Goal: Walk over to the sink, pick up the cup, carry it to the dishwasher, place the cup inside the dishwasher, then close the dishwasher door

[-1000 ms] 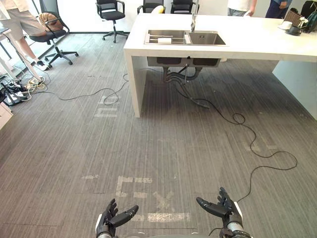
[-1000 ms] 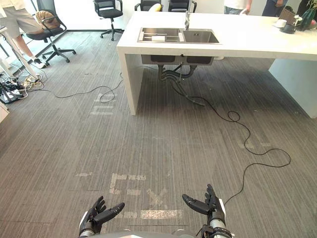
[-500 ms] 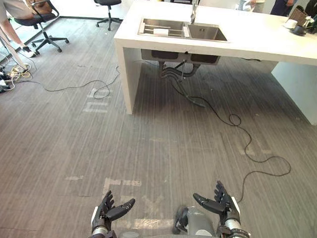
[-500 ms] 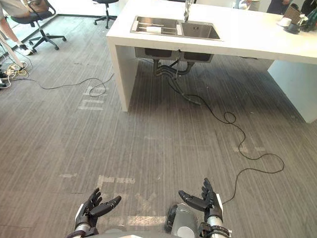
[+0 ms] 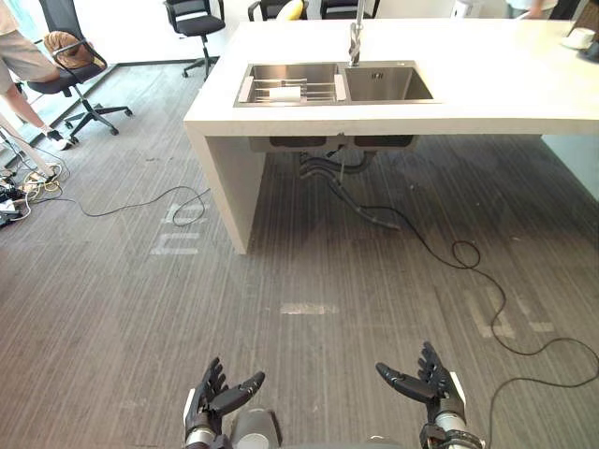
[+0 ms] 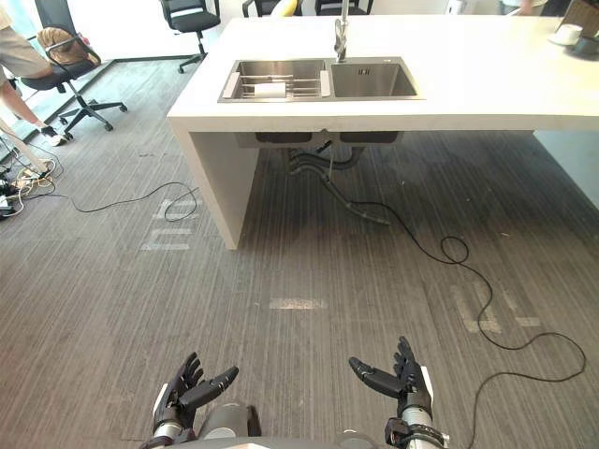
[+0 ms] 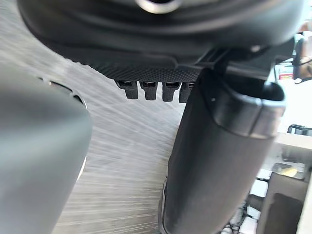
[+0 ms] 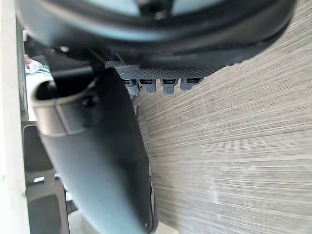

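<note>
A steel double sink [image 5: 384,84] is set in a white counter [image 5: 487,89] ahead of me, with a faucet [image 5: 356,37] behind it. A white cup-like object [image 5: 285,93] lies on a rack in the sink's left basin. Both my hands hang low over the grey floor, well short of the counter. My left hand [image 5: 213,400] is open with its fingers straight and holds nothing. My right hand [image 5: 432,386] is likewise open and holds nothing. In the wrist views the left thumb [image 7: 214,161] and the right thumb [image 8: 97,156] stand out over bare floor.
The counter's white side panel [image 5: 220,178] reaches the floor, with pipes [image 5: 337,173] under the sink. Office chairs [image 5: 192,23] stand at the back and far left [image 5: 70,79], beside a person [image 5: 19,56]. Cables [image 5: 14,192] lie at the left. Another white cup [image 5: 580,37] sits far right on the counter.
The camera has moved closer to the counter, so the sink shows larger and more central. Both hands stay open and low as before.
</note>
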Motion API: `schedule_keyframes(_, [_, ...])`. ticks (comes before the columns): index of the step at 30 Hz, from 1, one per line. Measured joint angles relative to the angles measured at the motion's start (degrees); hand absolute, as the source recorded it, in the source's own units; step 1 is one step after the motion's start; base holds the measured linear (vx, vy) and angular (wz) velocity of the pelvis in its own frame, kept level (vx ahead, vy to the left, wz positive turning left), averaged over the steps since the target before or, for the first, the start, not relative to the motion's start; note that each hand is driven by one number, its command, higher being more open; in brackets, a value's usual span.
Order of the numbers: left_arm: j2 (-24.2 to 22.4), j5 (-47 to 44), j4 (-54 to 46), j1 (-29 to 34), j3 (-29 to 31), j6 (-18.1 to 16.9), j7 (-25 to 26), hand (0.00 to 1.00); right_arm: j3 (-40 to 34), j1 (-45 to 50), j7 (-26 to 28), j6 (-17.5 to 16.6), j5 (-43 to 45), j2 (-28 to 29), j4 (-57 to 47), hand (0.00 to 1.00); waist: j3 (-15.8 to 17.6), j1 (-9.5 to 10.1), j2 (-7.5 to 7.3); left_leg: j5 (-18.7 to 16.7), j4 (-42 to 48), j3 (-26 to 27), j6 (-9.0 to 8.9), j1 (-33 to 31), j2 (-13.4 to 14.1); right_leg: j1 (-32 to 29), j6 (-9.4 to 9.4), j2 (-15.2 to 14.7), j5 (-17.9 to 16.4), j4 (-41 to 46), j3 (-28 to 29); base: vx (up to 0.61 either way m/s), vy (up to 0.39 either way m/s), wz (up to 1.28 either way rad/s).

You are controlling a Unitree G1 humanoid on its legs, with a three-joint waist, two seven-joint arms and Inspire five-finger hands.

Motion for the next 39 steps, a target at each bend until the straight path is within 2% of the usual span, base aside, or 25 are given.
schedule_keyframes(1, [-0.47, -0.01, -0.62, 0.30, -0.05, -0.25, 0.25, 1.00, 0.28, 0.02, -0.14, 0.02, -0.02, -0.20, -0.28, 1.00, -0.01, 0.77, 0.53, 5.38, -6.89, -0.58, -0.31, -0.53, -0.84, 1.20, 0.37, 0.36, -0.22, -0.48, 1.53, 0.48, 0.232, -0.76])
schedule_keyframes(2, [-0.58, -0.20, -1.12, 1.15, -0.46, -0.69, 0.40, 1.00, 1.37, 0.72, -0.66, 0.03, -0.39, -0.25, -1.06, 1.00, -0.45, 1.93, 1.11, 14.88, -10.51, -1.36, 2.91, -1.02, -0.08, 3.23, 2.67, 1.27, -2.12, -0.15, 5.00, 0.60, 0.342, -0.78])
schedule_keyframes(3, [0.08, -2.03, -1.23, 0.87, -0.22, -0.52, 0.38, 1.00, 1.99, 0.15, -1.04, 0.26, -1.01, 1.17, -0.59, 1.00, -0.92, 2.39, -0.39, 13.98, -7.61, -0.46, 5.74, -1.33, -0.92, 4.06, 2.61, -0.26, -3.16, 0.48, 6.92, 0.50, 0.301, -0.53])
schedule_keyframes(4, [0.74, -2.16, -1.07, -0.09, -0.25, -0.50, 0.64, 1.00, 2.21, 0.26, -1.27, 0.28, -1.21, 1.94, -0.97, 1.00, -1.39, 2.22, -1.86, 12.20, -7.06, -0.05, 5.78, -1.45, -1.86, 3.48, 2.57, -1.44, -3.17, 1.52, 8.01, 0.58, 0.355, -0.28])
schedule_keyframes(5, [1.44, -2.64, -1.56, -1.63, -0.76, -0.53, 1.39, 1.00, 3.06, -0.02, -1.72, 0.27, -1.59, 2.65, -1.22, 1.00, -1.97, 2.51, -4.29, 9.42, -6.46, 1.94, 7.26, -0.88, -3.64, 0.36, 3.26, -4.65, -2.70, 8.30, 11.13, 0.46, 0.268, -0.20])
schedule_keyframes(6, [1.56, -2.78, -1.60, -2.12, -1.08, -0.53, 1.65, 1.00, 3.07, -0.61, -1.70, 0.27, -2.31, 2.98, -1.42, 1.00, -1.69, 2.60, -4.93, 7.70, -6.16, 2.94, 7.74, 0.66, -4.69, -1.55, 4.64, -6.50, -0.95, 13.92, 12.61, 0.46, 0.277, -0.31])
schedule_keyframes(7, [1.54, -2.85, -1.57, -2.16, -1.18, -0.53, 1.77, 1.00, 3.08, -0.85, -1.60, 0.28, -2.35, 3.14, -1.46, 1.00, -1.61, 2.56, -5.07, 6.53, -5.95, 3.34, 7.83, 1.84, -5.18, -3.10, 5.81, -7.62, 0.94, 18.46, 13.40, 0.36, 0.229, -0.28])
schedule_keyframes(8, [1.45, -2.84, -1.47, -2.01, -1.49, -0.48, 2.15, 1.00, 3.19, -0.99, -1.44, 0.31, -2.38, 3.54, -1.42, 1.00, -1.51, 2.34, -4.96, 4.48, -6.06, 3.74, 7.78, 4.93, -6.12, -7.11, 8.10, -9.44, 6.99, 28.87, 14.53, 0.50, 0.303, -0.16])
schedule_keyframes(9, [1.44, -2.69, -1.47, -1.83, -2.26, -0.48, 2.83, 1.00, 3.73, -0.83, -1.44, 0.33, -2.92, 3.70, -0.94, 1.00, -1.32, 1.83, -4.68, 2.93, -6.86, 3.43, 7.76, 8.50, -6.66, -10.72, 9.45, -9.69, 7.79, 38.49, 14.24, 0.41, 0.243, -0.07])
schedule_keyframes(11, [1.60, -2.58, -1.49, -1.53, -2.45, -0.56, 3.26, 1.00, 5.56, 0.36, -1.61, 0.40, -3.43, 3.68, -0.92, 1.00, -1.33, 1.60, -3.85, 1.76, -9.70, 3.09, 7.39, 13.64, -6.82, -15.33, 8.47, -8.79, 6.27, 44.31, 11.15, 0.40, 0.192, 0.05])
schedule_keyframes(13, [2.11, -2.55, -1.49, -1.48, -2.56, -0.60, 4.29, 1.00, 6.63, 1.17, -1.64, 0.41, -3.42, 3.86, -0.85, 1.00, -1.39, 1.08, -3.75, 1.65, -12.45, 2.33, 7.18, 17.46, -6.70, -18.59, 8.15, -8.02, 3.55, 41.29, 6.21, 0.38, 0.117, 0.19])
schedule_keyframes(16, [2.37, -2.12, -1.70, -2.57, -2.73, -0.53, 5.99, 1.00, 5.19, 2.08, -1.76, 0.40, -3.35, 3.99, -0.85, 1.00, -1.29, 0.78, -3.64, 0.95, -14.35, 0.39, 5.99, 21.49, -6.33, -21.89, 8.33, -7.44, 2.16, 26.22, 0.77, 0.34, 0.010, 0.32])
schedule_keyframes(18, [2.71, -1.86, -2.80, -2.99, -2.65, -0.66, 7.74, 1.00, 5.04, 2.12, -1.40, 0.39, -3.35, 4.00, -0.85, 1.00, -1.25, 0.57, -3.57, -0.07, -14.39, -0.69, 4.35, 22.56, -5.69, -23.78, 7.45, -6.46, 3.21, 17.83, 0.51, 0.29, -0.049, 0.28])
schedule_keyframes(20, [3.14, -0.98, -5.30, -2.78, -2.60, -1.36, 10.54, 1.00, 5.15, 2.55, -0.37, 0.39, -3.36, 4.17, -0.96, 1.00, -1.17, 0.41, -3.92, -1.85, -13.36, -2.34, 1.51, 24.09, -5.22, -24.59, 2.90, -5.77, 8.13, 12.05, 0.76, 0.34, -0.159, 0.40])
schedule_keyframes(21, [3.10, -0.97, -6.29, -2.47, -2.63, -1.75, 11.33, 1.00, 5.21, 2.72, -0.14, 0.41, -3.34, 4.19, -0.96, 1.00, -1.26, 0.40, -4.17, -2.54, -12.85, -2.45, 0.63, 24.50, -5.22, -24.41, 2.02, -5.85, 9.55, 11.59, 0.71, 0.38, -0.279, 0.47])
schedule_keyframes(22, [3.01, -0.28, -10.40, -1.31, -2.69, -3.07, 14.19, 1.00, 5.29, 2.87, 0.90, 0.58, -3.26, 4.07, -1.01, 1.00, -1.55, 0.31, -4.66, -5.02, -11.24, -2.99, 0.16, 25.09, -5.04, -23.95, 2.81, -5.74, 11.55, 11.43, 0.41, 0.32, -0.278, 0.32])
schedule_keyframes(23, [2.45, 0.29, -12.21, -1.01, -2.71, -3.44, 15.58, 1.00, 5.28, 2.59, 1.21, 1.01, -3.27, 3.62, -1.02, 1.00, -1.73, 0.44, -3.84, -6.01, -10.34, -3.33, -0.01, 25.19, -3.83, -23.57, 2.31, -5.21, 10.46, 12.43, -0.17, 0.26, -0.243, 0.25])
schedule_keyframes(25, [0.97, 0.26, -19.98, 1.04, -2.78, -5.18, 18.09, 1.00, 5.32, 2.08, 1.88, 2.10, -3.29, 3.43, -1.70, 1.00, -2.00, 0.86, -1.90, -7.33, -7.67, -3.63, -2.18, 24.66, -0.72, -23.06, 1.57, -2.59, 7.32, 12.68, -1.03, 0.29, -0.297, 0.05])
schedule_keyframes(27, [0.63, 0.20, -29.18, 2.58, -3.52, -6.66, 19.05, 1.00, 5.34, 1.43, 2.17, 3.48, -3.34, 3.24, -2.18, 1.00, -1.64, 0.95, -1.40, -5.78, 4.12, -4.36, -4.17, 19.20, 2.68, -21.86, 0.48, -1.24, 5.55, 12.38, -2.55, 0.32, -0.339, 0.13])
schedule_keyframes(28, [0.13, 0.15, -34.12, 3.34, -3.78, -7.03, 18.95, 1.00, 5.33, 1.34, 2.23, 4.12, -3.34, 2.60, -2.18, 1.00, -1.40, 1.10, -0.90, -3.34, 12.36, -5.21, -4.34, 16.08, 4.70, -19.90, -0.11, -0.38, 4.95, 11.48, -3.15, 0.23, -0.209, 0.09])
schedule_keyframes(30, [-0.34, -0.32, -41.65, 4.44, -4.76, -7.80, 17.40, 1.00, 5.33, 1.63, 1.91, 4.57, -3.30, 1.11, -2.17, 1.00, -1.28, 1.29, -0.07, -2.76, 22.79, -5.40, -3.65, 11.67, 7.92, -16.01, -0.92, 0.90, 4.40, 8.64, -3.88, 0.24, -0.162, 0.05])
schedule_keyframes(32, [-0.33, -2.36, -47.70, 4.89, -6.15, -7.90, 14.19, 1.00, 5.23, 1.69, 1.70, 4.58, -3.20, -0.49, -2.21, 1.00, -1.57, 1.29, 0.16, -3.09, 23.08, -5.25, -3.11, 9.23, 8.61, -13.78, -0.85, 0.99, 4.50, 5.25, -3.84, 0.17, -0.084, 0.00])
schedule_keyframes(34, [-0.35, -2.97, -50.85, 5.14, -6.99, -7.93, 11.99, 1.00, 5.20, 1.75, 1.69, 4.63, -3.21, -1.67, -2.26, 1.00, -1.86, 1.31, 0.48, -3.36, 17.55, -4.66, -2.90, 8.92, 8.13, -12.39, -0.19, 1.00, 5.00, 3.29, -3.64, 0.22, 0.001, -0.03])
schedule_keyframes(36, [-0.42, -3.39, -54.20, 5.29, -8.00, -7.80, 9.84, 1.00, 5.21, 1.57, 1.53, 5.41, -3.27, -2.61, -2.46, 1.00, -2.56, 1.30, 1.18, -4.22, 6.16, -3.54, -2.66, 9.39, 5.52, -11.58, 0.86, 0.31, 5.62, 1.29, -3.06, 0.23, 0.101, -0.02])
schedule_keyframes(39, [-0.42, -3.43, -57.14, 5.23, -8.06, -7.55, 8.36, 1.00, 6.12, 1.32, 1.15, 6.21, -3.36, -2.30, -2.35, 1.00, -2.07, 1.98, 0.75, -2.02, -3.82, -3.60, -2.07, 6.52, -1.09, -9.20, 3.83, -3.57, 3.96, 0.64, 0.17, 0.19, 0.200, -0.16])
